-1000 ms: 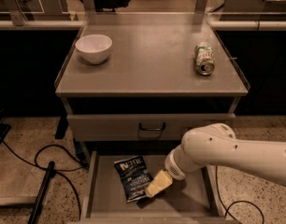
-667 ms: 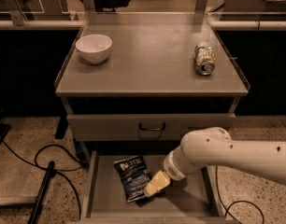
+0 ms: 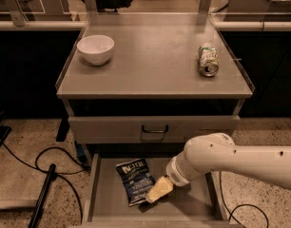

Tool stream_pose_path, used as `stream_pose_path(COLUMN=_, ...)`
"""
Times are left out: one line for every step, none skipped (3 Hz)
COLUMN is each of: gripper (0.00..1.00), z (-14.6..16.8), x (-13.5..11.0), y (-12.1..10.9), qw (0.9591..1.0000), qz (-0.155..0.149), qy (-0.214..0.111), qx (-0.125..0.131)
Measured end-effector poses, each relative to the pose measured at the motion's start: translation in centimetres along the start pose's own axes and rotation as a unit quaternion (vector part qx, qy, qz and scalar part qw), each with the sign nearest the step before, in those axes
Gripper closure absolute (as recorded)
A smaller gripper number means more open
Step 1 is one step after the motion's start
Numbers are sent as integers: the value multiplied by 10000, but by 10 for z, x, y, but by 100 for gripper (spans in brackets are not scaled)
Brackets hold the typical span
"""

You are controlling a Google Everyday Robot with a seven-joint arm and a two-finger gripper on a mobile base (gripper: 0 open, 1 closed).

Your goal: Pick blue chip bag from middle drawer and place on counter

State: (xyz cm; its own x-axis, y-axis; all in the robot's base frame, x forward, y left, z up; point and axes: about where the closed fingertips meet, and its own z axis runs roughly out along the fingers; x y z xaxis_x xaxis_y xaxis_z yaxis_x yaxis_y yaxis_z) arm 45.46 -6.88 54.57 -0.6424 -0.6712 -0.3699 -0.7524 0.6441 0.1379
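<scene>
The blue chip bag (image 3: 136,179) lies flat on the floor of the open middle drawer (image 3: 105,196), left of its centre. My gripper (image 3: 157,191) reaches down into the drawer from the right on a white arm, and its cream-coloured fingers (image 3: 160,188) rest at the bag's lower right corner. The counter (image 3: 155,61) is the grey top above the drawer.
A white bowl (image 3: 95,49) stands at the counter's back left. A green-and-silver can (image 3: 208,60) lies on its side at the right. A shut drawer front with a black handle (image 3: 154,128) sits above the open drawer. Black cables (image 3: 45,167) lie on the floor at the left.
The arm has shifted slightly left and down, bringing the fingers closer onto the bag's lower right corner. The bag has not moved.
</scene>
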Motion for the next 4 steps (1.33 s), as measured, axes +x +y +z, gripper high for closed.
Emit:
stream_pose_path(gripper=0, z=79, x=27, y=8, qw=9996, qz=205, qy=167, qx=-96)
stream_pose_path(gripper=0, z=81, x=24, y=8, qw=9996, qz=244, qy=119, qx=-86)
stream_pose_path(gripper=0, z=89, x=25, y=12, qw=9997, qz=206, qy=67, qx=-119)
stream_pose_path(gripper=0, z=113, x=25, y=16, qw=9998, qz=140, qy=69, qx=-101)
